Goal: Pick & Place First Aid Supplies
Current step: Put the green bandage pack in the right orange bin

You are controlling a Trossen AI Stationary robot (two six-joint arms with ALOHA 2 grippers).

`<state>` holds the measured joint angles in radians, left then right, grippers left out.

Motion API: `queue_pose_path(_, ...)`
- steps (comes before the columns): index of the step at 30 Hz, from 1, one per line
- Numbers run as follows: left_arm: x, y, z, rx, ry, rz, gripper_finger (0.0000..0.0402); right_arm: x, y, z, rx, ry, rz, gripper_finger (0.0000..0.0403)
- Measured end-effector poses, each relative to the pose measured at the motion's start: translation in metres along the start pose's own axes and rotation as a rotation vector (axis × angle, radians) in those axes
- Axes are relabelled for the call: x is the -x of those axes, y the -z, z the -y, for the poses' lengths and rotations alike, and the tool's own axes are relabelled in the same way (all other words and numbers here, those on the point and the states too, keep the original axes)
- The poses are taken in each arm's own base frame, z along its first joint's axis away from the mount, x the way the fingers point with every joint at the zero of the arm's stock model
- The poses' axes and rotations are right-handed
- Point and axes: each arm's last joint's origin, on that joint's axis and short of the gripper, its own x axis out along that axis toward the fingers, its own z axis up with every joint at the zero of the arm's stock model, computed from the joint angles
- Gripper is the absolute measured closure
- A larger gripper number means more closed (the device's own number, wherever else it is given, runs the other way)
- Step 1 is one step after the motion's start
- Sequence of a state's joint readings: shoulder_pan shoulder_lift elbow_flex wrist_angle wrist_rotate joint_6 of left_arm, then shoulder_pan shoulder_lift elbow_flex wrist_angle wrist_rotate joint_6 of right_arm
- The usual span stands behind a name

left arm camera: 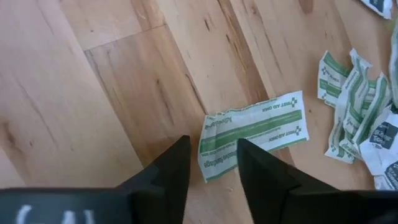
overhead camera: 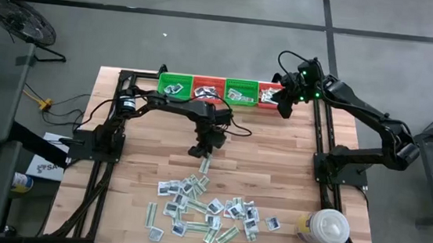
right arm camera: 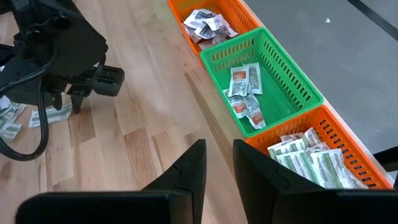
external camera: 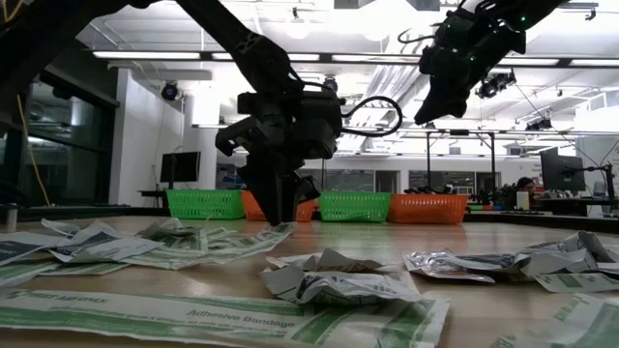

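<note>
So right now my left gripper (left arm camera: 211, 165) is down at the table over a pale-green bandage strip (left arm camera: 255, 134), the one lying a bit apart from the main pile of first aid supplies (overhead camera: 209, 210) near the front edge. My fingers (left arm camera: 171, 171) stand a little apart with one end of the strip between them. I haven't actually got it pinched yet, as far as I can see, and the strip looks flat on the wood.

How I'd do this bit well: the packet is thin and flat, so I reckon the fingertips need to be right on the table before closing, otherwise they just slide over the top. I only have the end of it, so going a touch further along would probably stop it flopping or twisting when lifted. Lift straight up, slowly, and check it comes away clean from the neighbours.

Then it belongs in 1 of the 4 baskets (overhead camera: 240, 93) along the back edge. The end orange basket (right arm camera: 323, 155) already holds the same green strips, so that's my guess.

My right gripper (right arm camera: 217, 168) hangs above that end of the row, fingers only narrowly apart, empty.
</note>
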<state>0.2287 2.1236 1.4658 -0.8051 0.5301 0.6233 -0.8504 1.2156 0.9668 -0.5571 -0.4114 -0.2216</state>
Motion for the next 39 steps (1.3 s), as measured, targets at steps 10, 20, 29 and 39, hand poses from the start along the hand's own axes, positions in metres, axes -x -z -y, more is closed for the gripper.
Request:
queue_pose_path(10,-0.001,0.001,-0.001,0.008,-0.031,-0.024,0.0339,0.000,0.001,0.000,-0.005,-0.003,-0.011,0.0330)
queue_pose_path(20,-0.001,0.002,-0.001,0.015,-0.029,-0.032,0.0390,0.000,0.001,0.000,-0.005,-0.003,-0.011,0.0330)
queue_pose_path(29,0.001,0.002,0.001,0.030,-0.031,-0.030,0.0401,0.000,0.001,0.000,-0.002,-0.003,-0.011,0.0330)
queue_pose_path(39,0.041,-0.005,0.007,0.052,-0.185,-0.008,0.0401,0.000,0.001,0.000,-0.003,-0.005,-0.009,0.0330)
